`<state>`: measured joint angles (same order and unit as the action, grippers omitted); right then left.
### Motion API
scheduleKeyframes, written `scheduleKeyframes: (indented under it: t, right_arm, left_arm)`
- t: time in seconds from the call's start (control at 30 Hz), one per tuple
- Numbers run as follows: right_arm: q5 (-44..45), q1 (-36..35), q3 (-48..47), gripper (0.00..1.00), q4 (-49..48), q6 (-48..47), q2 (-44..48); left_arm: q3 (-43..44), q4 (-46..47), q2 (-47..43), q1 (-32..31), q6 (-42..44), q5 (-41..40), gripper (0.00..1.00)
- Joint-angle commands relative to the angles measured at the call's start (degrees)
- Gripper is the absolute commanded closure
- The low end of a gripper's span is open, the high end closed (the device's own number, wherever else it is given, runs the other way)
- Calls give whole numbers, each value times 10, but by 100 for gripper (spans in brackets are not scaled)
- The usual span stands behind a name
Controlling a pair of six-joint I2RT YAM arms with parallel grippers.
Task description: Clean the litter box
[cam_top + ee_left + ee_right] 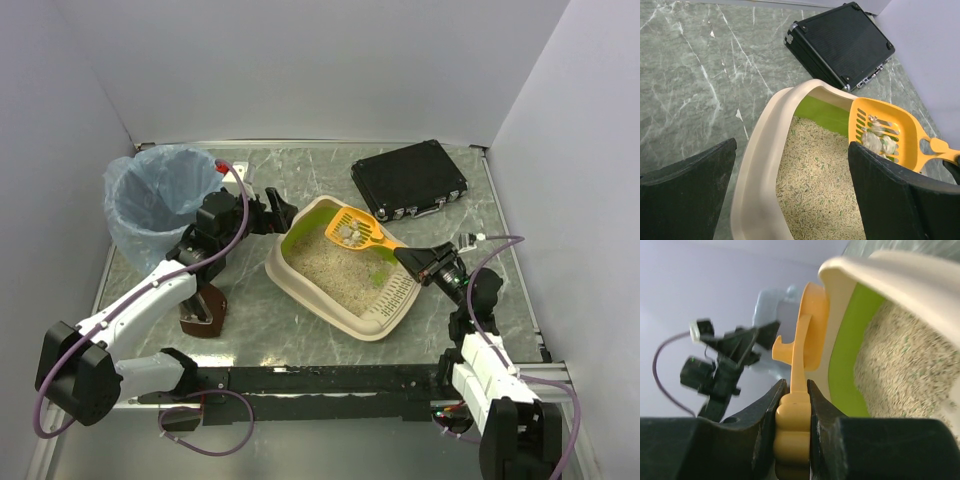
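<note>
Hovering over the litter box point(757, 165), the right gripper point(795, 399) pinches a loaded scoop point(352, 232); dumping seems yet undone, left gripper point(277, 213) gapes wide.

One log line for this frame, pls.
right gripper: shut on scoop handle | scoop: holds clumps, over litter box | left gripper: open, empty, at litter box rim

Bright, even, diffuse light from overhead; soft faint shadows under litter box point(283, 272) on table point(250, 330), little glare. Overhead and left wrist views sharp. Right wrist view: granules smeared toward right edge, background behind scoop point(799, 375) soft
</note>
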<state>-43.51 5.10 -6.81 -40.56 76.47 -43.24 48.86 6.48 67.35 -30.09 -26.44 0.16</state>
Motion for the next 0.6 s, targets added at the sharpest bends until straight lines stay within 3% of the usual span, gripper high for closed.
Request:
scheduleKeyframes:
  t: [0.0, 0.07, 0.1, 0.17, 0.2, 0.27, 0.37, 0.57]
  right_arm:
    - [-3, -24, -18, 100, -44, 4, -10]
    - [-36, 3, -32, 100, -3, -18, -3]
    - [5, 11, -33, 100, 31, -30, 7]
    - [10, -8, -43, 100, 15, -33, 14]
    - [-28, -11, -49, 100, 14, -33, 10]
    - [-27, 10, -49, 100, 59, -44, 12]
    - [-11, -1, -37, 100, -10, -18, 6]
    - [-34, -10, -41, 100, -40, -4, -32]
  left_arm:
    - [16, 20, -1, -2, -5, 6, 3]
    - [18, 18, 2, -2, -7, 12, 3]
    - [19, 18, 7, -3, -6, 12, 3]
    - [19, 20, 9, -3, -10, 13, 3]
    - [19, 19, 11, -3, -10, 16, 3]
    - [19, 19, 10, -3, -7, 20, 3]
    - [19, 22, 7, -3, -9, 18, 3]
    - [3, 17, -11, -8, -12, 17, 3]
